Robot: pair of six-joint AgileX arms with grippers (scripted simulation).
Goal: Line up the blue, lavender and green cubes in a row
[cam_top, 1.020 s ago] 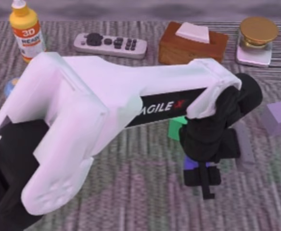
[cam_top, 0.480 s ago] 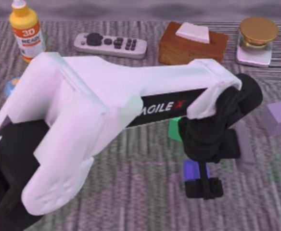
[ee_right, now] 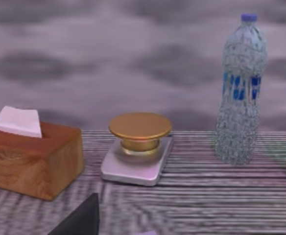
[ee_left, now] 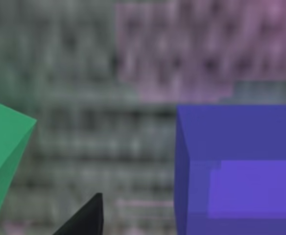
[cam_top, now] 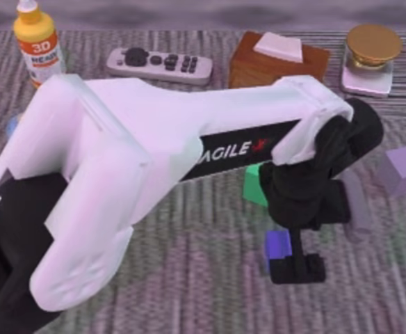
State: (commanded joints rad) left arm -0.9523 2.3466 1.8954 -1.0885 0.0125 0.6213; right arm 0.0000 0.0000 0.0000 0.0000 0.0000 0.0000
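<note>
Blue-violet shows at the lower right of the top view: the blue cube (cam_top: 278,245) sits on the striped surface (cam_top: 189,285) toward the near right, just beside the left tool (cam_top: 297,268), whose dark body stands over the cube's right edge; whether its fingers are apart or clamped on the cube cannot be told from here. The green cube (cam_top: 254,185) peeks out from under the white forearm, just behind the blue one, and the lavender cube (cam_top: 403,169) lies well apart at the right edge. Along the far side stand a yellow bottle (cam_top: 36,42), a remote (cam_top: 159,65), a tissue box (cam_top: 278,61) and a small scale with a brass-coloured plate (cam_top: 372,57). The left wrist view shows the blue cube (ee_left: 236,171) large and close, the green cube (ee_left: 3,156) off to its side with bare surface between. To finish this step well, the blue cube should probably end level with the green one, faces parallel, before the tool lifts straight up. The right wrist view shows the tissue box (ee_right: 30,152), the scale, a water bottle (ee_right: 241,93), an orange bottle at the edge and a dark gripper finger; the right arm seems parked out of frame.
</note>
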